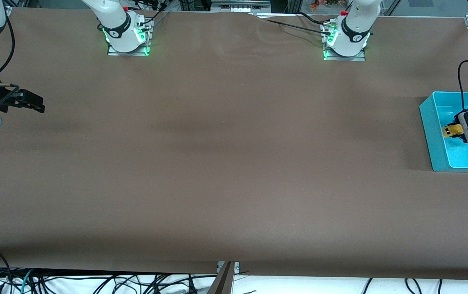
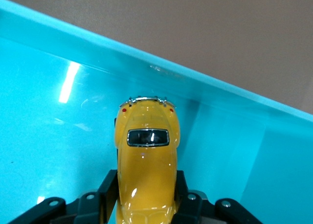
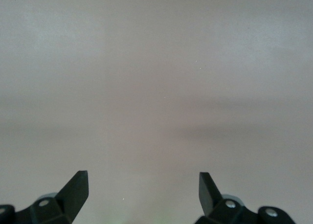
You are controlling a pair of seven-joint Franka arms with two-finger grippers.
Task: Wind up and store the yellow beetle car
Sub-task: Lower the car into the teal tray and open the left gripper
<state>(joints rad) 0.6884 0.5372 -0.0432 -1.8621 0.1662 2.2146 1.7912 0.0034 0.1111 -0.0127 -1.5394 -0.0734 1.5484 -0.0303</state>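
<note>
The yellow beetle car is held by my left gripper inside the turquoise bin at the left arm's end of the table. In the left wrist view the car sits between the two black fingers, which press on its sides, its dark window up, just above the bin's floor. My right gripper is open and empty, waiting over the table at the right arm's end. In the right wrist view its fingers stand wide apart over bare brown cloth.
The brown cloth covers the whole table. The bin's wall rises close beside the car. Cables hang along the table edge nearest the front camera.
</note>
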